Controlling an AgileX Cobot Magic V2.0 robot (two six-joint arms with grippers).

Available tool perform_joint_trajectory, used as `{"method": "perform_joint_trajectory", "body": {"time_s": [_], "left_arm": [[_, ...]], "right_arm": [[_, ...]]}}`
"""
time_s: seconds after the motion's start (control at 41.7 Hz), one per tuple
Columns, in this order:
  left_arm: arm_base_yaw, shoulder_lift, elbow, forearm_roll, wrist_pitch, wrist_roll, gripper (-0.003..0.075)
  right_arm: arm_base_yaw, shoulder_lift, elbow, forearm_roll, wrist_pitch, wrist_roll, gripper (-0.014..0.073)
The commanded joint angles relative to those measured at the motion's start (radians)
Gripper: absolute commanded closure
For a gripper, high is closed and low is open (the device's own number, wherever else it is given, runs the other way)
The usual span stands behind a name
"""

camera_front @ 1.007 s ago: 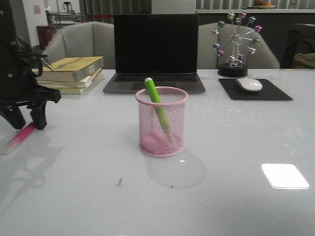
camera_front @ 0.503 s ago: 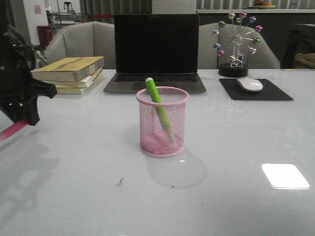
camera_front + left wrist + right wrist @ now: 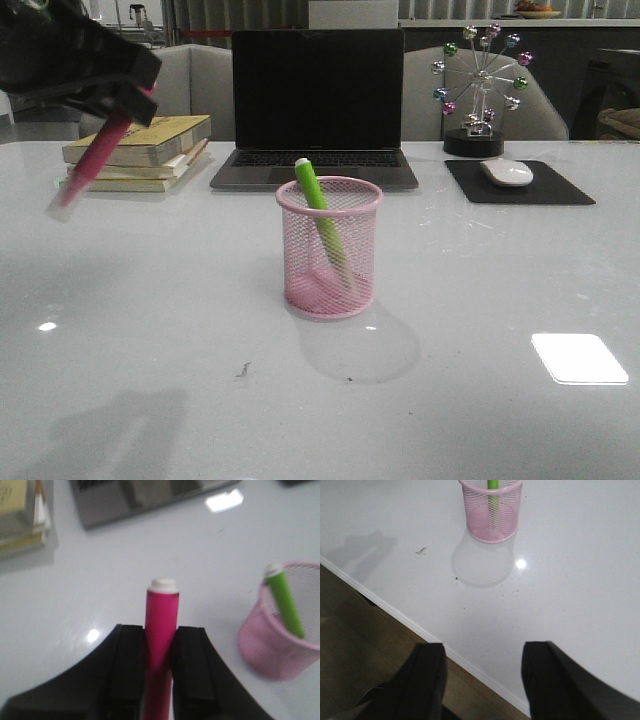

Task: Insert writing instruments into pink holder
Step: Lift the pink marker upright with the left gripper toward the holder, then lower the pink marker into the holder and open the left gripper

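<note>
- Pink wire mesh forms the holder (image 3: 329, 248), a round cup with a solid rim and base, standing upright mid-table in the front view. A green marker (image 3: 321, 218) leans inside it, its pale tip poking above the rim.
- Same view: the pink marker (image 3: 95, 160) hangs tilted in the air at upper left, pale cap end lowest, well clear of the holder and in front of a stack of books (image 3: 140, 150). The left gripper (image 3: 128, 102) clamps its upper end.
- The table (image 3: 480, 300) is glossy white with glare patches and a few small specks. Behind the holder sit an open dark laptop (image 3: 317, 105), a mouse (image 3: 507, 172) on a black pad (image 3: 518, 183), and a wheel ornament (image 3: 480, 85) with coloured balls. Grey chairs stand beyond the table.
- Left wrist view: the two black fingers (image 3: 127, 665) press on either side of the pink marker (image 3: 161, 630), jaws narrowed to its width. Its white end (image 3: 163, 584) sticks out past them. The holder (image 3: 280, 635) with the green marker (image 3: 286, 602) stands off to one side, apart from the gripper; books (image 3: 22, 517) and the laptop edge (image 3: 145, 497) lie farther off.
- Right wrist view: the right gripper (image 3: 482, 672) has its fingers (image 3: 427, 680) spread wide with nothing between them. It hangs over the table's near edge, with brown floor (image 3: 360, 645) below. The holder (image 3: 491, 507) stands well away across the white surface, casting a round shadow.
</note>
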Motion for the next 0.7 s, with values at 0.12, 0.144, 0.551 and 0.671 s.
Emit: {"method": "perform_joint_trajectory", "body": {"time_s": [0.12,0.144,0.551,0.671], "left_arm": [[-0.135,-0.064,0.120,-0.010,-0.576,-0.002,0.0629],[-0.144,-0.055,0.127,-0.010,-0.612,-0.002,0.0629],[-0.251,0.210,0.057,-0.007,-1.024,-0.056,0.0629],[-0.262,0.293,-0.004,-0.008,-1.024,-0.062,0.0629]], "right_arm": [[-0.003,-0.006,-0.028,-0.007,-0.065,-0.001,0.0138],[-0.003,-0.006,-0.028,-0.007,-0.064,-0.001,0.0138],[-0.003,-0.006,-0.028,-0.007,-0.064,-0.001,0.0138],[-0.003,-0.006,-0.028,-0.007,-0.064,-0.001,0.0138]]}}
